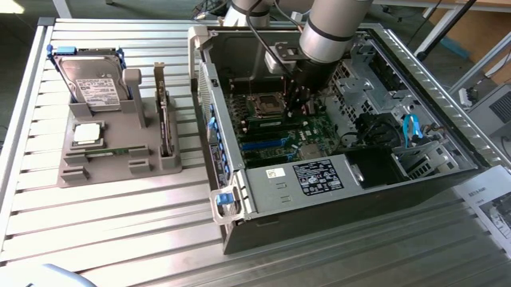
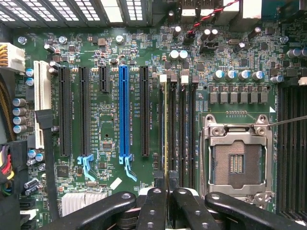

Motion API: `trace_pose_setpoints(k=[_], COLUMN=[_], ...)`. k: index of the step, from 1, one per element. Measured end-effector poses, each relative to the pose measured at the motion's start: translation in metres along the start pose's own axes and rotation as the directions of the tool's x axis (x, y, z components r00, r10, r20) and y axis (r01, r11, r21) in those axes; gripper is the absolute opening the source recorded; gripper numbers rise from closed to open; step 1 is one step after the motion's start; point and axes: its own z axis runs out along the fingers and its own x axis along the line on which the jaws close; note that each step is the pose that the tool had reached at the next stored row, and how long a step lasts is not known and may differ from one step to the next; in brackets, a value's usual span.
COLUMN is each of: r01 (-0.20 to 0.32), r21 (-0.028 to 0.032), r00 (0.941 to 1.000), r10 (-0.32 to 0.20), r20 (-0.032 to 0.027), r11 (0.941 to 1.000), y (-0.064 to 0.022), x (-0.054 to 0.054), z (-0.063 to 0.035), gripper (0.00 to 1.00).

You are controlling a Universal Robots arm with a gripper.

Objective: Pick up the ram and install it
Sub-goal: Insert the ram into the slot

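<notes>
In the wrist view the ram (image 2: 166,125) shows edge-on as a thin pale-green line. My gripper (image 2: 168,192) is shut on it, one black finger on each side. The stick lines up with the leftmost of the black memory slots (image 2: 178,129), beside the open processor socket (image 2: 236,160). Whether it touches the slot I cannot tell. In the exterior view my gripper (image 1: 303,103) reaches down into the open computer case (image 1: 239,197), just over the motherboard (image 1: 279,134). A second ram stick (image 1: 108,153) stands on its long edge in the grey holder (image 1: 96,170) outside the case.
The grey holder also carries an upright hard drive (image 1: 94,84), a processor chip (image 1: 86,134) and a standing expansion card (image 1: 164,116). Inside the case are the power supply (image 1: 317,176), drive cages with a blue cable (image 1: 411,128) and long expansion slots, one of them blue (image 2: 124,110).
</notes>
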Motion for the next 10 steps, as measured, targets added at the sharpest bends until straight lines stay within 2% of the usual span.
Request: trace_pose_setpoints(k=[10], r01=[0.000], r21=[0.0001], r00=[1.0000], r10=[0.000], r20=[0.0002], r11=[1.0000], y=[0.0000], x=[-0.0006], z=[0.0002], gripper=[0.12])
